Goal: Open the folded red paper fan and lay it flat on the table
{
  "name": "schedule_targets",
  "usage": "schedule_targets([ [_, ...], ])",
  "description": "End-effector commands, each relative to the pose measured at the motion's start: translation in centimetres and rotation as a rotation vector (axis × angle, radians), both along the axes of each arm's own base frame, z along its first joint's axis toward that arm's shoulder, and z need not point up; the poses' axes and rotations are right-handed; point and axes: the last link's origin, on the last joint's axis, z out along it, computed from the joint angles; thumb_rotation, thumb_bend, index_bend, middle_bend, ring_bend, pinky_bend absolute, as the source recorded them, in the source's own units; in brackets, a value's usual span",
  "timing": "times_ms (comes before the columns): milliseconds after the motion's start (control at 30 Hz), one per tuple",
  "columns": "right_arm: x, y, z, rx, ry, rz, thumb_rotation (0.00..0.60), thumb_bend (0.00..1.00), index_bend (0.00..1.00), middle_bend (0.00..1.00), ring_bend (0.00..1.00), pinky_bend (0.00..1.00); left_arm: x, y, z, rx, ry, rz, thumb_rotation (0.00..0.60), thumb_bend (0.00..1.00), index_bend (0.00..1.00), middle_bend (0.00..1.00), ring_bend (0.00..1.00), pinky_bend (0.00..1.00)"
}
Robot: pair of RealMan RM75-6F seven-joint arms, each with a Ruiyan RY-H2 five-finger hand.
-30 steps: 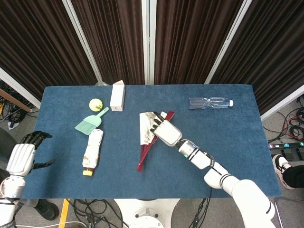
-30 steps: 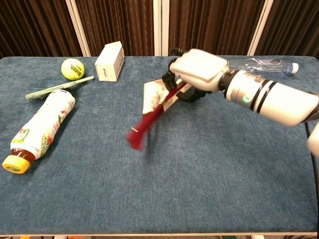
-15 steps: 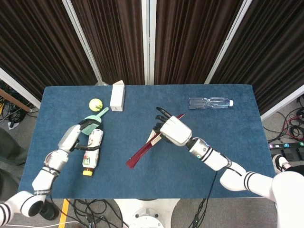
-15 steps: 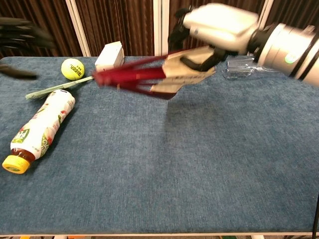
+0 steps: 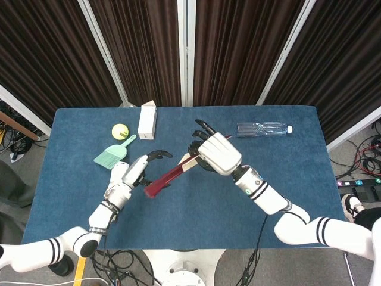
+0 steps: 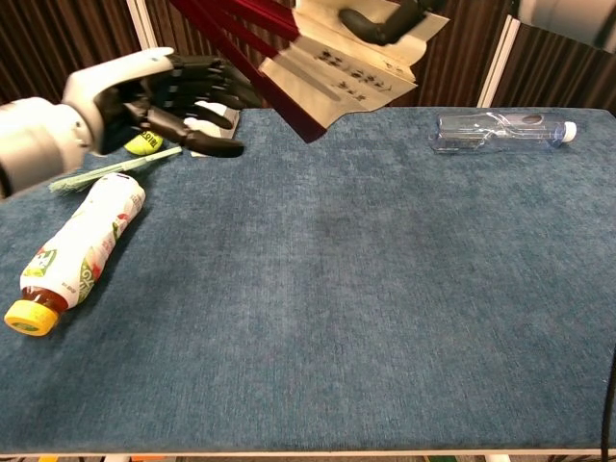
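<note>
The right hand (image 5: 219,154) holds the red paper fan (image 5: 171,176) up in the air above the middle of the table, gripping it near its paper end, with the red ribs slanting up toward the left hand (image 5: 136,171). That hand hovers just beside the rib tips, fingers spread and empty. In the chest view the fan (image 6: 327,67) is partly spread.

The main risk, as I judge it, is the paper tearing or the fan slipping if the left hand pulls a rib unevenly.

The blue felt table (image 5: 196,220) also carries a drink bottle (image 6: 69,250), a green brush (image 5: 113,154), a tennis ball (image 5: 120,130), a white box (image 5: 147,120) and a clear water bottle (image 5: 264,128). Dark curtains hang behind.
</note>
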Motion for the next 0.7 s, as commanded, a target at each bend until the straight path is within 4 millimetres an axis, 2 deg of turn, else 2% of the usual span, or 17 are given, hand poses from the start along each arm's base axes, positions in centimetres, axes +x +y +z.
schedule_targets([
  [33, 1.6, 0.0, -0.8, 0.027, -0.035, -0.020, 0.600, 0.63, 0.74, 0.57, 0.25, 0.07, 1.0, 0.4, -0.8, 0.019, -0.041, 0.041, 0.600, 0.03, 0.27, 0.26, 0.17, 0.22],
  [167, 2.7, -0.3, -1.4, 0.031, -0.051, -0.033, 0.600, 0.63, 0.74, 0.57, 0.25, 0.06, 1.7, 0.6, -1.6, 0.025, -0.116, 0.116, 0.600, 0.03, 0.28, 0.29, 0.22, 0.22],
  [267, 3.2, -0.3, -1.9, 0.028, -0.063, -0.044, 0.600, 0.63, 0.74, 0.57, 0.25, 0.05, 2.0, 0.7, -1.9, 0.016, -0.176, 0.168, 0.600, 0.03, 0.29, 0.29, 0.22, 0.24],
  [500, 2.9, 0.2, -2.4, 0.024, -0.087, -0.080, 0.600, 0.63, 0.74, 0.57, 0.25, 0.04, 2.2, 0.8, -2.6, 0.022, -0.275, 0.248, 0.600, 0.07, 0.38, 0.37, 0.27, 0.27],
  [700, 2.8, 0.3, -2.5, 0.026, -0.098, -0.092, 0.600, 0.63, 0.74, 0.57, 0.25, 0.04, 2.1, 0.8, -3.3, 0.077, -0.306, 0.280, 0.600, 0.19, 0.56, 0.56, 0.46, 0.37],
])
